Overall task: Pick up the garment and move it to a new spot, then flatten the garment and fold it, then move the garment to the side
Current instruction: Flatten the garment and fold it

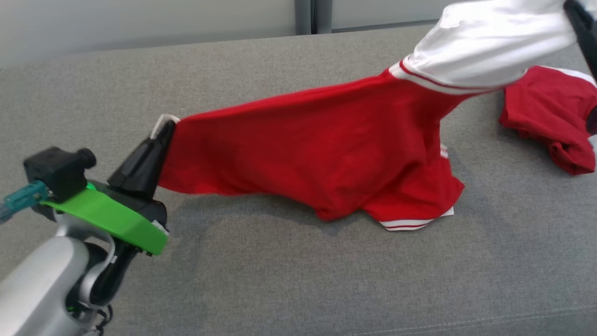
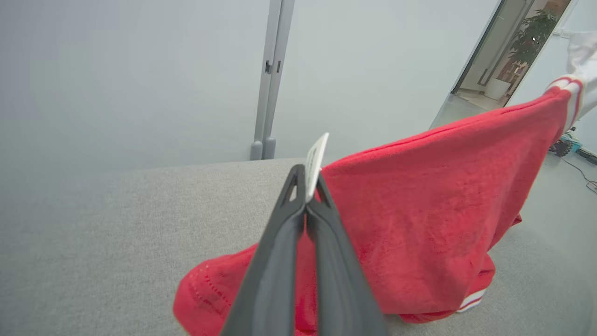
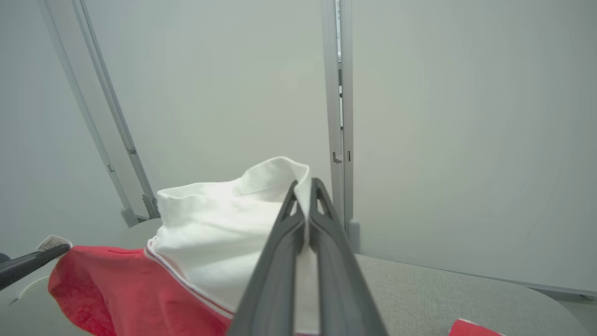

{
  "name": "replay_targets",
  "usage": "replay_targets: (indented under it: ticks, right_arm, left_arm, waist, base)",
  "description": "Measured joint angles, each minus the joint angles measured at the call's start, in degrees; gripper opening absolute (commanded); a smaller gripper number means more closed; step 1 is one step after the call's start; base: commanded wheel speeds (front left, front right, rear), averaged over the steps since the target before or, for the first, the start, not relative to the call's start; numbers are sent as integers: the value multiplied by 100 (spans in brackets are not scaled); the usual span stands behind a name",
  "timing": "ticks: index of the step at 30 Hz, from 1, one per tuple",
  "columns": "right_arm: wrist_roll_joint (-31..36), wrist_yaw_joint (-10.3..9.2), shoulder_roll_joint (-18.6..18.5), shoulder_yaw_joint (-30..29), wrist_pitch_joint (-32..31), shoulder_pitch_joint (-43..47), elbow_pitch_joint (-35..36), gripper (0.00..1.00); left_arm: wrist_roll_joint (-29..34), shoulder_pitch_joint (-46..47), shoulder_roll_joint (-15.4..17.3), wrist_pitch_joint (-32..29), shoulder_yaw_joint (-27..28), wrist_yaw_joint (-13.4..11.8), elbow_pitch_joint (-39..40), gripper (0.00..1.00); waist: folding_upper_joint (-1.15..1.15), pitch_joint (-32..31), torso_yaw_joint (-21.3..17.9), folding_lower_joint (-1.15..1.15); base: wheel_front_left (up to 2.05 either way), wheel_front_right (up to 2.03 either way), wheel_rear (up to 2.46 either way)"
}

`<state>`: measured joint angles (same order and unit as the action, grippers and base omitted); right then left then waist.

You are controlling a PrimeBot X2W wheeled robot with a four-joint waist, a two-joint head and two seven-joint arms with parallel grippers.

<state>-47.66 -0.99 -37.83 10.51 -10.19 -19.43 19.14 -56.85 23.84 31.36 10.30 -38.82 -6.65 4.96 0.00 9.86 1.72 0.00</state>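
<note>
- Count: two grippers, one stretched garment, one separate heap of red cloth, one white label, one grey fabric surface.
- Left gripper: fingers pressed together with no gap. They clench the red edge of the garment at the white label, which projects past the fingertips in the left wrist view.
- Right gripper: fingers pressed together. They clench a fold of the garment's white sleeve. In the head view this gripper appears as a dark finger at the upper right corner.
- Garment location: centre of the head view, hanging between the two grippers above the grey fabric surface. Its lower part sags down, and the striped hem rests on the surface at lower centre-right.
- Garment long axis: runs from centre-left to the upper right of the head view, rising toward the right. The label end points left; the white sleeve end points to the upper right.
- Red cloth heap: lies on the surface at the right edge of the head view, below the white sleeve. Whether it joins the garment cannot be determined.
</note>
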Motion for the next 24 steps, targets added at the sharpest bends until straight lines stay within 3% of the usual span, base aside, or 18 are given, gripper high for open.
replay_targets:
  ticks: [5, 10, 13, 17, 21, 24]
  right_arm:
    - [-292, -4, 22, -455, 288, -45, 405, 0]
    - [-666, -65, 185, -1071, 691, -14, 1136, 0]
    - [-678, -142, 113, -1358, 748, 48, 1480, 0]
    - [-848, -193, -142, -1553, 546, 157, 1902, 0]
    - [-1177, -259, -331, -1569, 159, 314, 2043, 0]
    - [-1530, -263, -288, -1305, -67, 364, 1949, 0]
  left_arm:
    - [110, 238, 710, -171, 293, 15, 881, 0]
    - [-343, 238, 1167, -283, 759, 192, 2132, 0]
    - [-446, 240, 1593, -498, 956, 215, 2706, 0]
    - [-898, 243, 1872, -960, 1059, 252, 3500, 0]
    - [-1434, 253, 2131, -1437, 1168, 174, 3747, 0]
    - [-1857, 252, 2228, -1755, 1233, 109, 3474, 0]
  waist:
    - [0, -230, -78, 0]
    - [0, -464, -207, 0]
    - [0, -603, -300, 0]
    - [0, -761, -440, 0]
    - [0, -758, -573, 0]
    - [0, -643, -613, 0]
  base:
    - [0, 0, 0]
    - [0, 0, 0]
    - [0, 0, 0]
    - [0, 0, 0]
    - [0, 0, 0]
    - [0, 0, 0]
